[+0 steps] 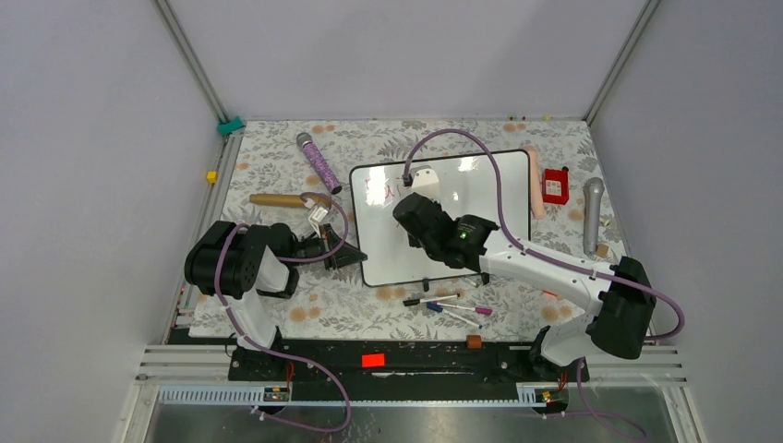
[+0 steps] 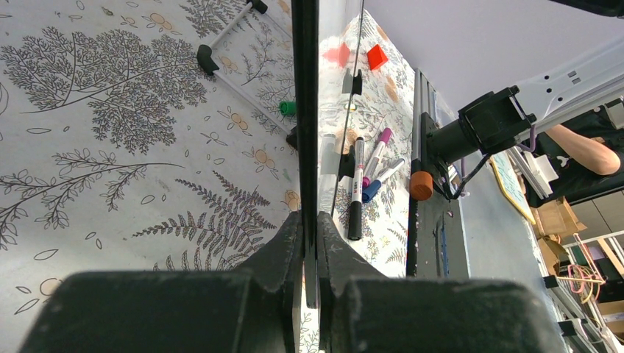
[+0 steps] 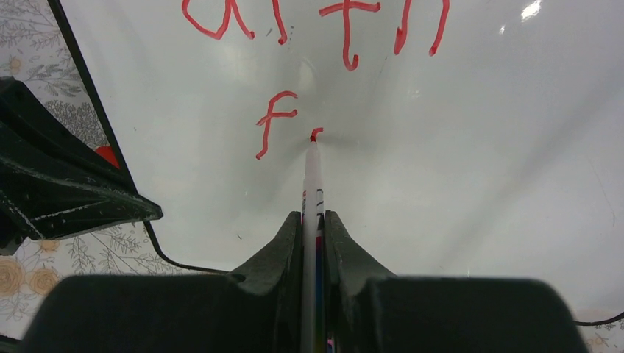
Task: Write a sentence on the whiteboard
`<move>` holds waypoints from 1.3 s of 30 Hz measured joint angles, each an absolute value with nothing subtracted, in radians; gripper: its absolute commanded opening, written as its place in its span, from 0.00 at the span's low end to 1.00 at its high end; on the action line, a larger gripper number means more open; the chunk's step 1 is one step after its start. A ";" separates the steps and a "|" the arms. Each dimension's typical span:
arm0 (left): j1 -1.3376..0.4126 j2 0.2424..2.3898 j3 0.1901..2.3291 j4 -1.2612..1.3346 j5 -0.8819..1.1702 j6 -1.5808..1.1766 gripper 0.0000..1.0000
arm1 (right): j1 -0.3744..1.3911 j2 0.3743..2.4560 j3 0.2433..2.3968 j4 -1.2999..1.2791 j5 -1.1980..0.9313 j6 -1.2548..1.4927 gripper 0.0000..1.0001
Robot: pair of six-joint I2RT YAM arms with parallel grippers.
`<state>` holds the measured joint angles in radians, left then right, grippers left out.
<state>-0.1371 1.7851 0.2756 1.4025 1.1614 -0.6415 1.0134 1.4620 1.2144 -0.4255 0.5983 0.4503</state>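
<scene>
The whiteboard is propped up at a slant in the middle of the table. My left gripper is shut on the whiteboard's black-framed edge, pinched between the jaws of the left gripper. My right gripper hovers over the board's left half. In the right wrist view the right gripper is shut on a white marker, whose red tip touches the whiteboard. The sentence shows red letters "aith" at the top, a lone "f" below, and a short fresh stroke at the tip.
Several loose markers lie near the board's front edge, also markers. A purple microphone and a wooden stick lie at the left. A red box and a grey microphone lie at the right.
</scene>
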 measured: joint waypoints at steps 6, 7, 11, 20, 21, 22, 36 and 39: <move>-0.137 1.785 0.276 1.403 1.162 -0.641 0.00 | 1.013 1.463 1.215 -0.457 0.568 0.465 0.00; -0.137 1.785 0.276 1.403 1.162 -0.641 0.00 | 1.013 1.465 1.215 -0.467 0.561 0.469 0.00; -0.137 1.785 0.276 1.401 1.160 -0.645 0.00 | 1.013 1.472 1.224 -0.493 0.555 0.480 0.00; -0.137 1.785 0.276 1.402 1.161 -0.645 0.00 | 1.013 1.473 1.235 -0.542 0.599 0.492 0.00; -0.137 1.785 0.276 1.402 1.161 -0.645 0.00 | 1.013 1.473 1.237 -0.545 0.605 0.492 0.00; -0.137 1.785 0.276 1.403 1.161 -0.645 0.00 | 1.012 1.473 1.242 -0.549 0.613 0.492 0.00; -0.138 1.785 0.276 1.404 1.162 -0.645 0.00 | 0.990 1.499 1.304 -0.551 0.635 0.476 0.00; -0.137 1.785 0.276 1.404 1.162 -0.645 0.00 | 0.989 1.499 1.304 -0.551 0.628 0.476 0.00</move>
<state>-0.1371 1.7851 0.2760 1.4044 1.1618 -0.6445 0.9894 1.4990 1.3045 -0.5514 0.6277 0.4763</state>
